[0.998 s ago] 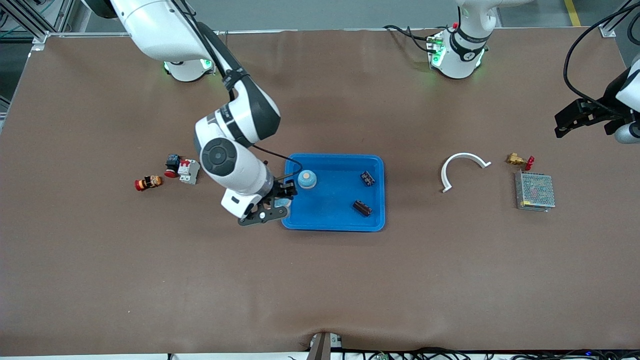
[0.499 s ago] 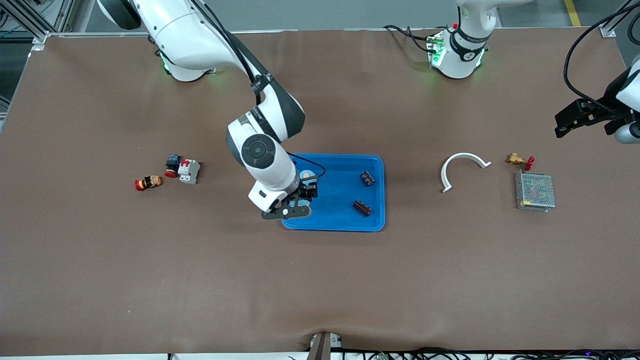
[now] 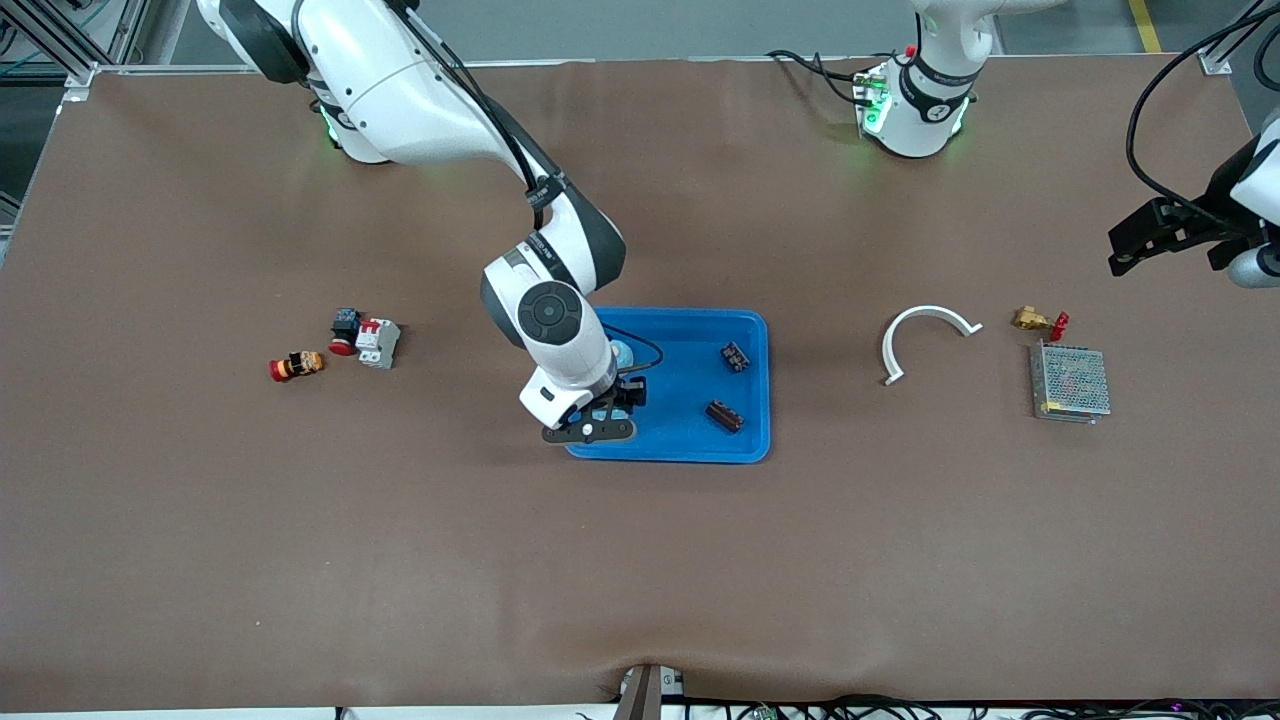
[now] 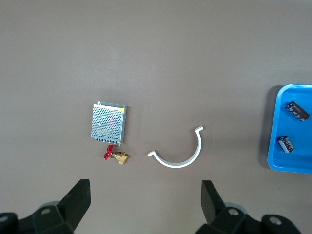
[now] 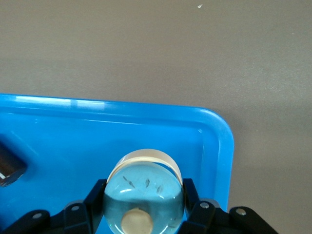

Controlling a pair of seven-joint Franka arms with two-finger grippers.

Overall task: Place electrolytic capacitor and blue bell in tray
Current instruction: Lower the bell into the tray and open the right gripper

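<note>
The bright-blue tray (image 3: 690, 445) lies mid-table. My right gripper (image 3: 598, 418) hangs over the tray's corner toward the right arm's end, shut on a pale blue bell (image 5: 144, 192) with a cream knob. The tray's rim (image 5: 222, 146) shows just under it. A second blue bell (image 3: 622, 352) peeks out from under the right wrist, inside the tray. Two dark electrolytic capacitors (image 3: 736, 356) (image 3: 724, 415) lie in the tray toward the left arm's end, and the left wrist view shows them too (image 4: 297, 110). My left gripper (image 3: 1135, 245) waits open and empty, high over the table's edge.
A white curved clip (image 3: 925, 335), a brass valve with a red handle (image 3: 1038, 321) and a mesh-covered power supply (image 3: 1070, 382) lie toward the left arm's end. A breaker (image 3: 377, 341) and red push buttons (image 3: 298, 365) lie toward the right arm's end.
My right gripper has carried the bell from outside the tray's rim to over the tray's inside. The left arm has not moved.
</note>
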